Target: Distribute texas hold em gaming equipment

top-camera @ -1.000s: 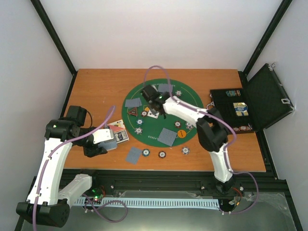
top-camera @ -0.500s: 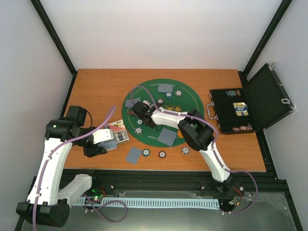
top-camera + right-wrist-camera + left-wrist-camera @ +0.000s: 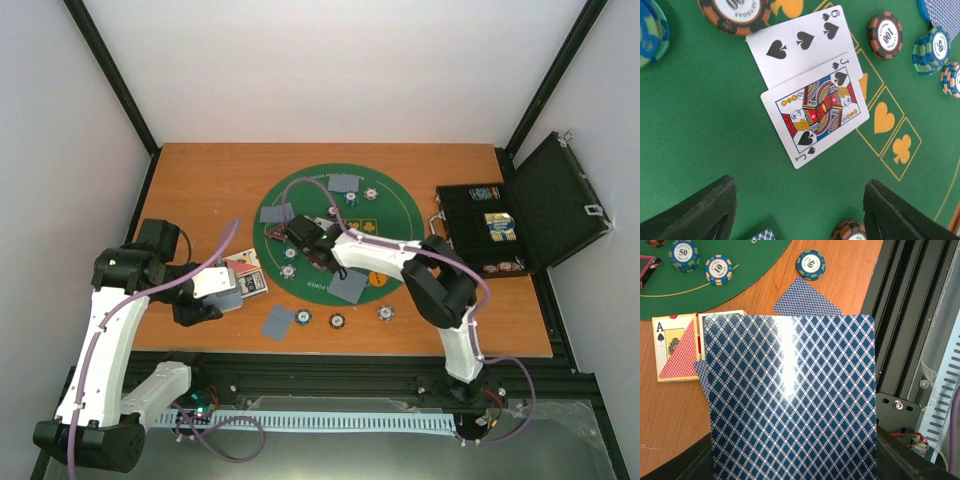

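L end effector (image 3: 792, 460): clenched on blue-backed cards (image 3: 790, 390), held over table (image 3: 200, 190) just off left-near edge of green mat (image 3: 400, 215).
R end effector (image 3: 800, 210): released, fingers wide apart, nothing btwn them, low over mat centre.
Jack of spades (image 3: 815, 110) overlaps six of spades (image 3: 800, 45), both face up on mat.
Striped chips (image 3: 886, 35) around them on mat.
Face-down card (image 3: 807, 297) + single chip (image 3: 810, 264) on bare wood by mat's near edge.
Card box with ace of spades (image 3: 675, 347) printed on it, left of mat.

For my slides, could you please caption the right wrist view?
Open right gripper hovers over a jack of spades overlapping another spade card on the green mat, chips around.
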Motion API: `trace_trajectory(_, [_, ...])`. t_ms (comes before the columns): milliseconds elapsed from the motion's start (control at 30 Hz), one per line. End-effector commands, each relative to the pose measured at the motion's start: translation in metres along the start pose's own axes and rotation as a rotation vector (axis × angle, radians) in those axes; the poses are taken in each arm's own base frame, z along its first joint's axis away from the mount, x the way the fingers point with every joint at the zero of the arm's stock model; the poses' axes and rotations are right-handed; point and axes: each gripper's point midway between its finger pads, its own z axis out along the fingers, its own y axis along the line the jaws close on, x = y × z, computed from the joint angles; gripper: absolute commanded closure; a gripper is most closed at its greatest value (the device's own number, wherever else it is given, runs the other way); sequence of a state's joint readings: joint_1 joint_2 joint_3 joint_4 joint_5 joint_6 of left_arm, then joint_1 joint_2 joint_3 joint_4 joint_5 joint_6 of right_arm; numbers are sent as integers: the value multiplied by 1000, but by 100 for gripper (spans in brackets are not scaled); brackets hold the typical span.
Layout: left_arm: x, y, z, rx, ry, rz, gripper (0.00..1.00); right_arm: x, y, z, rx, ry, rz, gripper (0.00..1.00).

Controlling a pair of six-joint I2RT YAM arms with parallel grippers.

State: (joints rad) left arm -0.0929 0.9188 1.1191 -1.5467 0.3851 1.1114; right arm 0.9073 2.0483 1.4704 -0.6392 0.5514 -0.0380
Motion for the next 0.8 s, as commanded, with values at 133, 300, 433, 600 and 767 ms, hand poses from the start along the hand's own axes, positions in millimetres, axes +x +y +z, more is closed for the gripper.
trace_trajectory(133, [-8,-3,-12,-20,-28,28,99,-3,-25,-49,-347,-82,464,32])
trace_trajectory(300, [-9,-3,-11,-14,-35,24,99,-23,-5,-124,-825,-208,738,23])
trace_trajectory(433, [-9,-1,-9,-13,-37,20,99,-33,21,-180,-1158,-261,818,16])
trace_trajectory(600, [-9,-1,-7,-10,-42,14,99,-38,53,-231,-1362,-291,785,13])
trace_trajectory(767, [-11,0,-6,-1,-47,8,99,-48,84,-261,-1489,-294,751,13])
